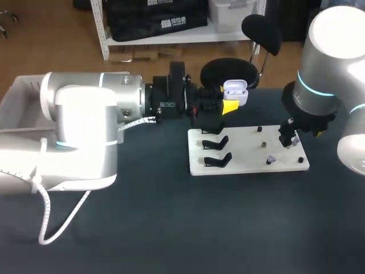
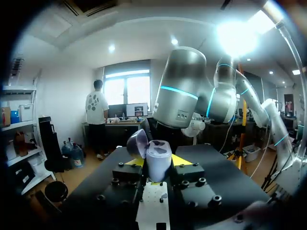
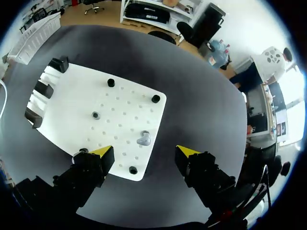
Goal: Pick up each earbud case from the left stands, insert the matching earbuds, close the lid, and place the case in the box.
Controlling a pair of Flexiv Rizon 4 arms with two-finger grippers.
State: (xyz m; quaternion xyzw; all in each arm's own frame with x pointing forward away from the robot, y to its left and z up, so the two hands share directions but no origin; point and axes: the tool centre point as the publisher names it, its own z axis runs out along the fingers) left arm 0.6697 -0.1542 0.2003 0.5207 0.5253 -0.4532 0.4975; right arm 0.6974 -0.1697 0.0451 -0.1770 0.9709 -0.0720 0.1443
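Earbud case, lid hinged open, hangs above the surface, pinched at its flanks by the left claw. It looks light, hard and slick, the hinge its weak spot, so holding the body seems sensible. Its sockets look empty, though I can't be sure. One earbud lies on the white board beneath the right claw, spread wide. The box sits far left, contents hidden.

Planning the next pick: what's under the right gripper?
The white board, seen between the right gripper's open fingers. One grey earbud lies on it among small black pegs. One finger hides a corner of the board, so anything there can't be seen.
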